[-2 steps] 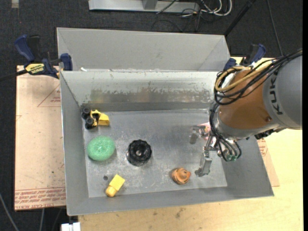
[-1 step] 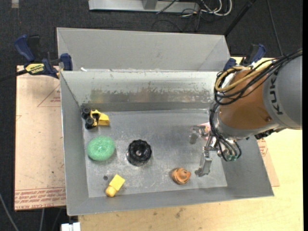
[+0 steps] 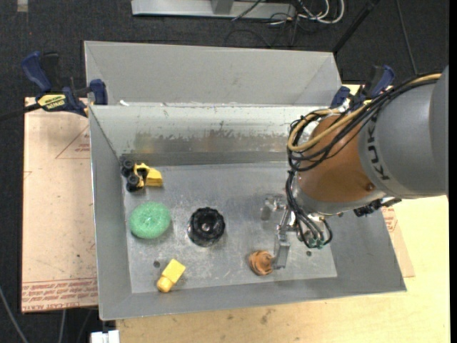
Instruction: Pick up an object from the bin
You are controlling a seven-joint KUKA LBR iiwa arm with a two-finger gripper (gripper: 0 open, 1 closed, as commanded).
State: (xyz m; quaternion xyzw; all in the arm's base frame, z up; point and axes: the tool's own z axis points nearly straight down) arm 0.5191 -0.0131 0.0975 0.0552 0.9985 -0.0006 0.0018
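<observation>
My gripper (image 3: pixel 276 231) hangs low over the right half of the bin floor, its two metal fingers spread apart and nothing between them. The lower fingertip (image 3: pixel 281 256) stands right beside a small orange-brown lump (image 3: pixel 260 264) near the bin's front wall, touching it or nearly so. A black round cap-like piece (image 3: pixel 206 226) lies to the gripper's left, apart from it.
A green round scrubber (image 3: pixel 150 220) lies at the left. A small yellow block (image 3: pixel 170 274) sits at the front left, and a yellow and black toy (image 3: pixel 141 176) at the back left. The arm with its cables covers the bin's right side.
</observation>
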